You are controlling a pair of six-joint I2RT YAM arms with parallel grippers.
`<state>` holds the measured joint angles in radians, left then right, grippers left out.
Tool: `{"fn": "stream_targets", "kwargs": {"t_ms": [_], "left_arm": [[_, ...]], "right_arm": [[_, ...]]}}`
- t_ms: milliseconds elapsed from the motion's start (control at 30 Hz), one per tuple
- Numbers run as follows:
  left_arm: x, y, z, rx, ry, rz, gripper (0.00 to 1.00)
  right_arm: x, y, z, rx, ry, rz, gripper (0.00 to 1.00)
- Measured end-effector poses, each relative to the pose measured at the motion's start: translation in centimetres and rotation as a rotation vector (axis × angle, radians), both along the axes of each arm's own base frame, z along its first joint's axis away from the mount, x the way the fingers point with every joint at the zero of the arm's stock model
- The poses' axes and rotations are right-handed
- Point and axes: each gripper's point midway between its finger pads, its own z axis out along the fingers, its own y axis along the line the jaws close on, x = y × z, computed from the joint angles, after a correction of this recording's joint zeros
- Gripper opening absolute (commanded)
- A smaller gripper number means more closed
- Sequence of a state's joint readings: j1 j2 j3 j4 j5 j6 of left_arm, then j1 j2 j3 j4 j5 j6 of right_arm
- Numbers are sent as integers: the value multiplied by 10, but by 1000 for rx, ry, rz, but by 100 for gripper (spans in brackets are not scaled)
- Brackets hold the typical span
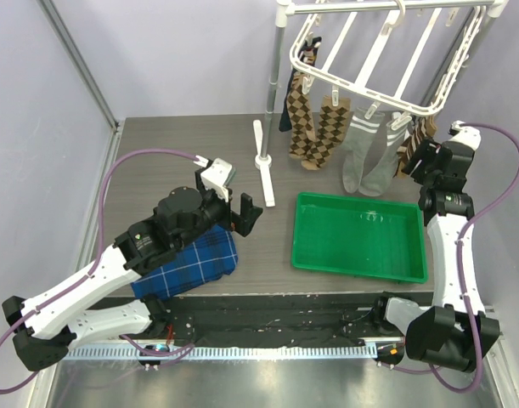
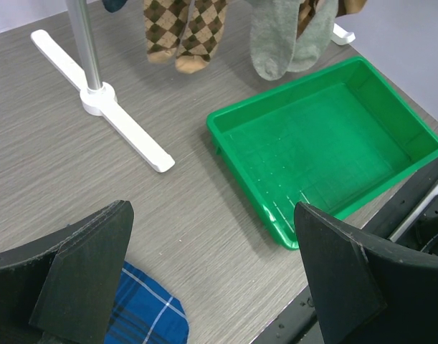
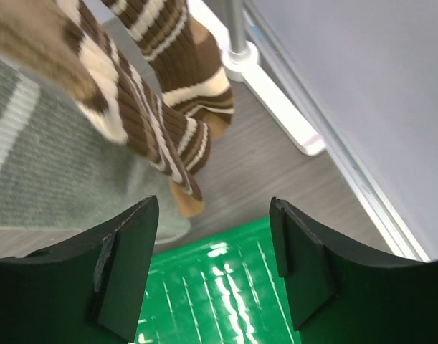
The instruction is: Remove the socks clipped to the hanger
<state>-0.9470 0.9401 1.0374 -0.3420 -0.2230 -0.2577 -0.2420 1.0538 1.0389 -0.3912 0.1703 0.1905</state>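
Hanging from the clips of a white hanger (image 1: 374, 51) above the far right corner of the surface (image 1: 183, 153) are four sets of socks. A navy sock (image 1: 285, 119) is nearest the stand's pole (image 1: 274, 85). Next come argyle socks (image 1: 314, 127), grey socks (image 1: 367, 157) and, toward the right edge, striped socks (image 1: 409, 151).

A green tray (image 1: 297, 242) lies on the surface in front of them, toward the right near corner. Its whole glossy floor shows, marked only by glints of light. A blue plaid cloth (image 1: 191, 263) lies by the near edge on the left, partly under the left arm.

The left pincer (image 2: 211, 244) is spread wide and holds nothing, above the middle of the surface and facing the tray. The right pincer (image 3: 213, 244) is also wide apart and holds nothing, raised at the right edge just beside the striped socks.

Only the overhead view shows the hanger and its clips. The left wrist view takes in just the lower ends of the socks, but it shows the faint grid on the tray's floor and the white foot of the stand close up. The right wrist view alone shows the cream ribbing of the striped socks, which hang ahead of the fingers and apart from them. A grey sock is blurred at its left and a strip of the tray shows below.
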Motion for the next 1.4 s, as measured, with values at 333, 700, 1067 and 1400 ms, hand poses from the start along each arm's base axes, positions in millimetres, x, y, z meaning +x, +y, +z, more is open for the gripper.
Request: {"fn": "stream_targets", "kwargs": {"t_ms": [333,700,1067,1400], "left_arm": [[-2,-2,0,4,-2,-16,100],[-4,-4,-1,6,-2,-42,100],[-5,-44,54,-114,21,-143,100],[32,-129,52,-134,56,-227,100]], "right_arm": [[31,9,-2,10,-76,113,16],[18,34,21,91,-103,200,1],[-25,82,81,217,-226,343,1],[-47,118,114,297,-299,491,1]]}}
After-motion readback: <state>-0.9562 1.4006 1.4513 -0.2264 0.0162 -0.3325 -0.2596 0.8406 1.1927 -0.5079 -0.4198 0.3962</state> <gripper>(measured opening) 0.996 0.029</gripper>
